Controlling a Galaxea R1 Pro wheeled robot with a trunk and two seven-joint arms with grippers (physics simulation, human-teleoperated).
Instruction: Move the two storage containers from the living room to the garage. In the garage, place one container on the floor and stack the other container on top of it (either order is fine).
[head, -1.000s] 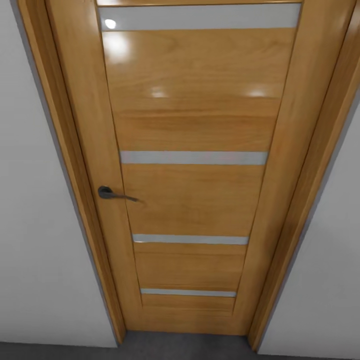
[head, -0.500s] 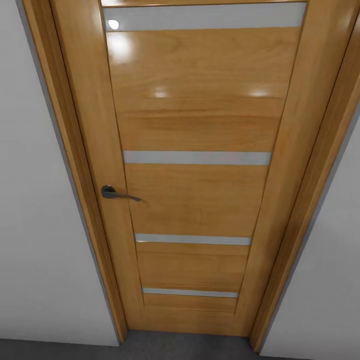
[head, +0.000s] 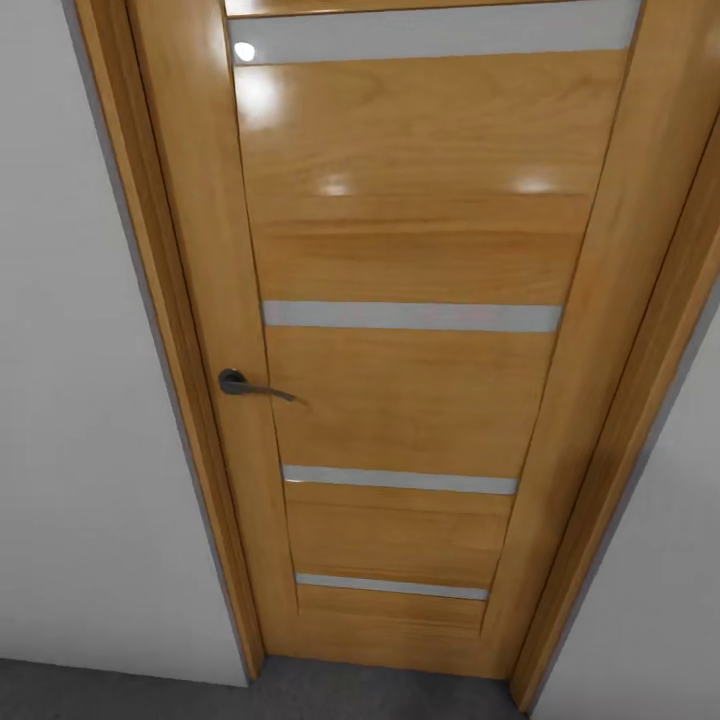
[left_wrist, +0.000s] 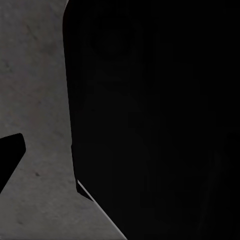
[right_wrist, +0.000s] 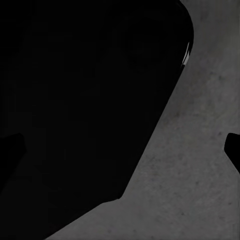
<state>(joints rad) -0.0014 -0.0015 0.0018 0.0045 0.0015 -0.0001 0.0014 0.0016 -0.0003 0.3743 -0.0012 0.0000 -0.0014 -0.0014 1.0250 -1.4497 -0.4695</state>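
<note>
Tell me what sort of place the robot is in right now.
Probably the garage side of a doorway, though hard to be sure. A closed wooden door with a dark lever handle stands between plain pale walls, and the floor is dark grey, like rough concrete.

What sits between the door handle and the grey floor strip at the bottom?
In the head view, only door panel lies between the handle and the floor: wood and its two lower glass strips.

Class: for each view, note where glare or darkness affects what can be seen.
Head view: bright glare spots on the glossy door, strongest near its top; the handle stays sharp. Both wrist views: a black mass hides much; mottled grey floor shows beside it.
</note>
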